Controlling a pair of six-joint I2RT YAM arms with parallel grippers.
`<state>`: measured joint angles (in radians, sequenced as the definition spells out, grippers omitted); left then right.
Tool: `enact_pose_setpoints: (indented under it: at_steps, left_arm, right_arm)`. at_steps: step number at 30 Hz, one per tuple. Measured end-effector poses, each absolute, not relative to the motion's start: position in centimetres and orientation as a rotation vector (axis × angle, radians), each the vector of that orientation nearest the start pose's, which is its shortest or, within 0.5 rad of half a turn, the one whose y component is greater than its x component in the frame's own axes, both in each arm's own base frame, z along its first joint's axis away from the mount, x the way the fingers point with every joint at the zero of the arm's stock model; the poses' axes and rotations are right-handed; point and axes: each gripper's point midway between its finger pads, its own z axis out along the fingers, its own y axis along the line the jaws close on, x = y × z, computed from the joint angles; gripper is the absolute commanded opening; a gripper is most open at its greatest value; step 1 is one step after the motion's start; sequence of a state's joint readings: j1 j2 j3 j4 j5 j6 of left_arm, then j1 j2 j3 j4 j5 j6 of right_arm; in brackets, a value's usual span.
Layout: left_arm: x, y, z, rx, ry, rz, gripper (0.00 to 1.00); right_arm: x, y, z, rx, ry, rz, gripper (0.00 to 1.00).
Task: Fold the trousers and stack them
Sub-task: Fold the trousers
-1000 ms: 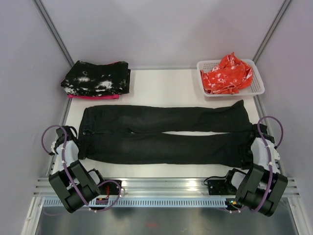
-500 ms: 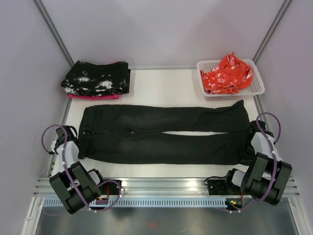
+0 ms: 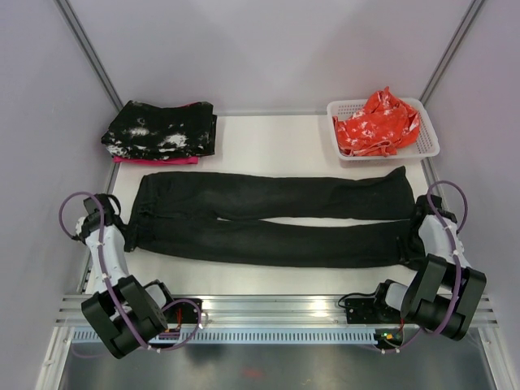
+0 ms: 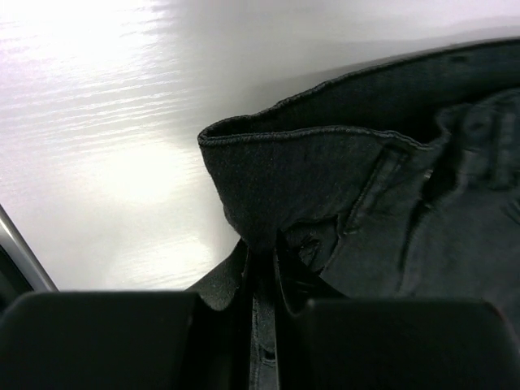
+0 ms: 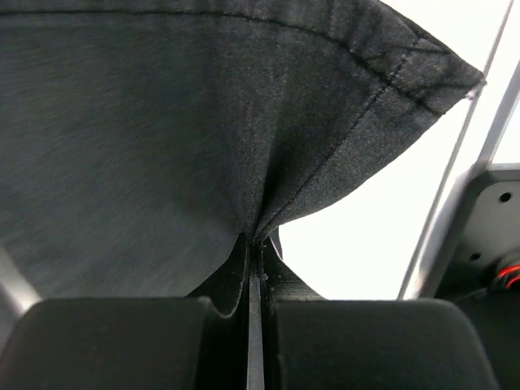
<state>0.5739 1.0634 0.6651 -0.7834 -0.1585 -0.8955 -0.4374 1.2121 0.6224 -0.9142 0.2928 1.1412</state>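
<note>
Trousers (image 3: pixel 268 219) lie flat and full length across the middle of the worktop (image 3: pixel 268 138), waist at your left, hems at your right, legs side by side with a thin gap between them. Left end effector (image 4: pixel 262 276) is clamped on the near corner of the waistband; in the left wrist view the cloth peaks up out of the closed jaws and the stitched band edge curls above them. Right end effector (image 5: pixel 253 252) is clamped on the hem end of the near leg, with the fabric fanning out of the pinch and the hem corner sticking up to the side. The cloth looks soft, thin and light, so expect it to sag in the middle once you lift and to trail rather than hold any shape. It's not fragile, and slip out of a shallow pinch is the likely fault. The waistband and hem seams are the thickest parts, so those are the right places to hold. I can't tell whether each pinch has both layers. The speckled black folded pile (image 3: pixel 160 130) sits at far left, just behind the waist end of the trousers, and the basket (image 3: pixel 431 142) with the orange-red cloth (image 3: pixel 375 122) sits at far right
</note>
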Motion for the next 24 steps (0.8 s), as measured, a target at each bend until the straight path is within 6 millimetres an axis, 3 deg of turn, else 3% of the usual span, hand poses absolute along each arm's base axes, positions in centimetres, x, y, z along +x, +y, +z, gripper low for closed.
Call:
enact_pose_setpoints:
  at_steps: [4,9,12,15,22,24]
  left_arm:
    - [19.5,11.5,9.0,-1.826,1.983,0.106,0.02]
    - [21.8,11.6,12.2,-1.829,1.959,0.019,0.02]
    - [23.7,11.6,14.3,-1.801,1.926,-0.047,0.02]
    - [25.2,11.7,15.2,-1.774,1.927,-0.068,0.02]
    - [29.5,11.3,14.2,-1.656,2.036,0.05,0.02]
    - [30.4,11.3,14.1,-1.635,2.048,0.077,0.02]
  right_arm:
    - [17.5,-8.7,5.0,-2.349,-2.396,0.349,0.0]
    - [24.7,-9.7,10.6,-2.386,-2.597,0.167,0.0]
    - [28.2,-9.9,12.7,-2.369,-2.717,0.041,0.0]
    - [30.3,-9.8,12.3,-2.315,-2.767,-0.033,0.0]
    - [32.0,-10.1,6.5,-2.115,-2.759,0.024,0.0]
    - [32.4,-10.1,5.7,-2.082,-2.773,0.017,0.0]
